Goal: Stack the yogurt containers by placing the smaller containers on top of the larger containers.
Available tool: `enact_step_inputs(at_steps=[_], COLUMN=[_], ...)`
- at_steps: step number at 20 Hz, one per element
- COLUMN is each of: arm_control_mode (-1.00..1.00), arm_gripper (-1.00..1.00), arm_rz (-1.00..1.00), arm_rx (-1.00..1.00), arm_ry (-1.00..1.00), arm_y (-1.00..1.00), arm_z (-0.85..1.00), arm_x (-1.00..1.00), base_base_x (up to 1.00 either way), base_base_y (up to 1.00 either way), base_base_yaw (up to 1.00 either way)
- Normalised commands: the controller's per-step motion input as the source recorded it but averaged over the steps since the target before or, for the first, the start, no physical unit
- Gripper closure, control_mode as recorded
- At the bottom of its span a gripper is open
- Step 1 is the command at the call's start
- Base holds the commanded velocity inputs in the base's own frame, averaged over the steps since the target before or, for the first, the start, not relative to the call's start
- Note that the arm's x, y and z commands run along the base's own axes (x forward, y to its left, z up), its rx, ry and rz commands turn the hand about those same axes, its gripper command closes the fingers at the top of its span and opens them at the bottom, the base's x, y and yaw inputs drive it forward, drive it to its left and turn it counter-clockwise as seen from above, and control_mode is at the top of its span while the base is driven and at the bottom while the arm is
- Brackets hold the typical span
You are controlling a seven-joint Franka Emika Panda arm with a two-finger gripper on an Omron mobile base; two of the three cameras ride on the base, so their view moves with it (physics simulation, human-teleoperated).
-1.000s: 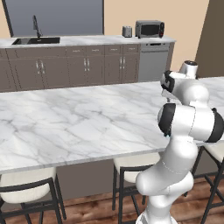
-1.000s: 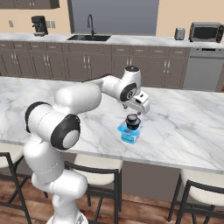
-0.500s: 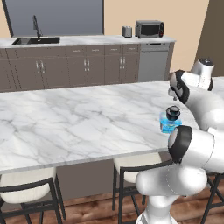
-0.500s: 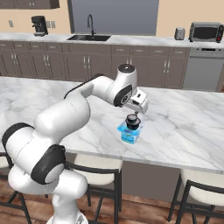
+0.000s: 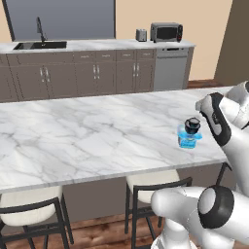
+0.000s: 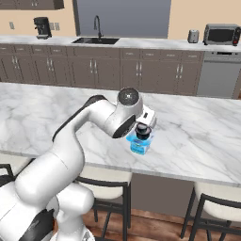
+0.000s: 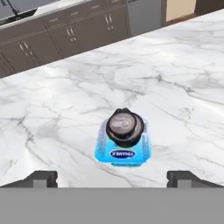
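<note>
**Dark cup sits on blue container near the island's front edge, gripper spread above**

The gripper (image 7: pixel 112 178) hangs over the marble island (image 5: pixel 87 136) with its two dark fingertips (image 7: pixel 41 178) set wide apart, nothing between them. In the hand view the tips rise at the bottom corners, well to either side of the stack and apart from it.

Just beyond them stands the stack. A small dark round yogurt cup (image 7: pixel 125 127) with a greyish top rests on a wider, light blue container (image 7: pixel 122 153) that carries a dark oval label on the side facing the camera. The cup sits upright and roughly centred on the blue one, its rim inside the lower container's outline. From the left base view the same stack (image 5: pixel 189 133) stands on the island near its front edge and toward its right end, just beside the arm's dark wrist. In the right base view it (image 6: pixel 141 139) is close to the front edge, partly behind the arm's white gripper. Whether a second dark cup lies anywhere cannot be told.

Dark-framed stools with pale seats (image 5: pixel 24 219) are tucked under the island's front edge.

Farther back runs a wall of brown cabinets (image 6: pixel 94 70) under a pale counter. On that counter are a sink with a dark tap (image 6: pixel 96 35), a coffee machine (image 6: pixel 42 28) toward its left end, and a toaster (image 6: pixel 193 36) and microwave (image 6: pixel 221 34) toward its right end, above a steel dishwasher front (image 5: pixel 170 70).
</note>
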Motion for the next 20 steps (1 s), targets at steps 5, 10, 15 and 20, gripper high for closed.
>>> enact_step_inputs(at_steps=[5,10,15,20], arm_control_mode=[-1.00,-1.00,-1.00,-1.00], arm_gripper=[-1.00,-1.00,-1.00,-1.00], arm_rz=[0.02,0.02,0.04,0.03], arm_rx=[-0.04,-0.21,-0.22,-0.23], arm_ry=[-0.16,-0.19,-0.13,-0.08], arm_y=[0.23,0.74,0.79,0.74], arm_z=[0.17,0.34,0.28,0.31], arm_x=[-0.31,-0.56,-0.50,-0.43], base_base_x=[0.00,0.00,0.00,0.00], base_base_y=[0.00,0.00,0.00,0.00], base_base_yaw=[0.00,0.00,0.00,0.00])
